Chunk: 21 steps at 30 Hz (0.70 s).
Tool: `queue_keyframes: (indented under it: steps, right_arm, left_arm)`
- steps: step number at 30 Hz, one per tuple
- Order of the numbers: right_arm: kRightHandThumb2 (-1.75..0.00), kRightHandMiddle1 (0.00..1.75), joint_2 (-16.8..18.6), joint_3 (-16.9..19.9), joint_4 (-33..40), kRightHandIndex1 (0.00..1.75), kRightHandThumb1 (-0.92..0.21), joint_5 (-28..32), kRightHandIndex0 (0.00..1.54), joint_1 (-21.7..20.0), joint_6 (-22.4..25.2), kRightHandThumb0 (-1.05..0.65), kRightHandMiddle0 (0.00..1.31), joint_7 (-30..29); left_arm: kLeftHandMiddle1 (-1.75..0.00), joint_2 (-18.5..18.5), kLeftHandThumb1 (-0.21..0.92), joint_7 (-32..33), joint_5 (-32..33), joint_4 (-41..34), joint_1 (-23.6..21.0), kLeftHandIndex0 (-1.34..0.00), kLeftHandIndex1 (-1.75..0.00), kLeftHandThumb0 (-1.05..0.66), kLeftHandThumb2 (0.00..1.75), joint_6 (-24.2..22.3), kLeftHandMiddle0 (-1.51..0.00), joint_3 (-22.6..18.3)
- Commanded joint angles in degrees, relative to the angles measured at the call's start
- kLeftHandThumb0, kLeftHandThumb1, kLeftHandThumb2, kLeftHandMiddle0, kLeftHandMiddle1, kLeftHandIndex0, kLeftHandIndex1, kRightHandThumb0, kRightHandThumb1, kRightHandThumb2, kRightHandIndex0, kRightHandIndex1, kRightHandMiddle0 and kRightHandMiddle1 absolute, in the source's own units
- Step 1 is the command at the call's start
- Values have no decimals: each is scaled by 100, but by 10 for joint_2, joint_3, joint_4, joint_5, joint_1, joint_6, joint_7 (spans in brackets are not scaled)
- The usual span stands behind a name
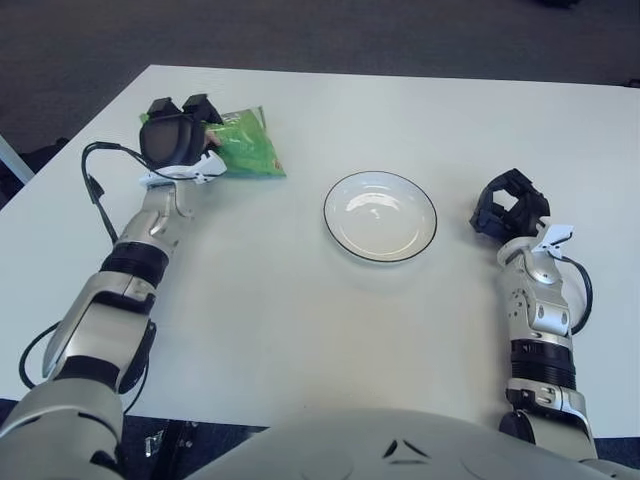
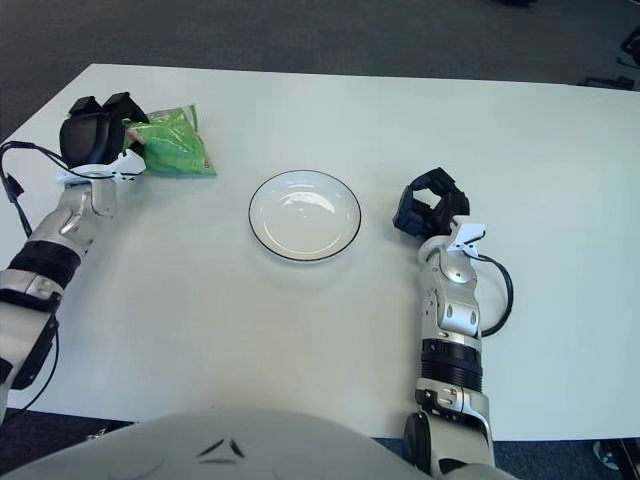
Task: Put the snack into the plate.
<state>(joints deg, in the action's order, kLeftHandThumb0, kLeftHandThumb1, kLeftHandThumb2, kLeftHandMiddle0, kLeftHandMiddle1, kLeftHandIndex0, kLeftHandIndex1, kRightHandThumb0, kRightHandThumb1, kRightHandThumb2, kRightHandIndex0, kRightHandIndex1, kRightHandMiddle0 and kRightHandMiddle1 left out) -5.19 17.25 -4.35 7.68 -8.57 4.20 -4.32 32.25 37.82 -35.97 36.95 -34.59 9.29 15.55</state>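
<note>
Green crinkly foil snack bag (image 1: 248, 150), likely light, soft, slippery, clamped at its left end by left hand (image 1: 178, 138), well left of round white black-rimmed plate (image 1: 380, 217); right hand (image 1: 509, 210) idle right of plate, fingers loosely curled, empty

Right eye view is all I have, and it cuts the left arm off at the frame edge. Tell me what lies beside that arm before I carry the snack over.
Observer: In the left eye view, a black cable loops out to the left from the wrist of the left robot hand, which grips the green snack bag.
Operator: Check further down the arm.
Observer: A second cable loop shows beside the elbow, on its left. The right robot hand shows to the right of the plate, as in your view.
</note>
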Motion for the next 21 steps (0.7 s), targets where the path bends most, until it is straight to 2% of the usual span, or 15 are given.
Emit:
queue_keyframes:
  steps: [1, 13, 21]
  right_arm:
    - [-137, 175, 9, 3, -38, 175, -27, 0, 131, 50, -10, -50, 65, 2]
    - [-138, 175, 7, 2, -54, 175, -27, 0, 131, 48, -30, -50, 65, 6]
    - [-138, 175, 7, 0, -58, 175, -27, -1, 131, 48, -37, -50, 65, 7]
  left_arm:
    - [-175, 7, 3, -2, -8, -45, 1, -115, -175, 60, 166, 6, -85, -16]
    - [-175, 7, -3, -25, -50, -106, -63, -118, -175, 65, 174, 8, -91, -24]
    - [-175, -16, -3, -69, -47, -173, -59, -119, -175, 65, 175, -1, -92, -30]
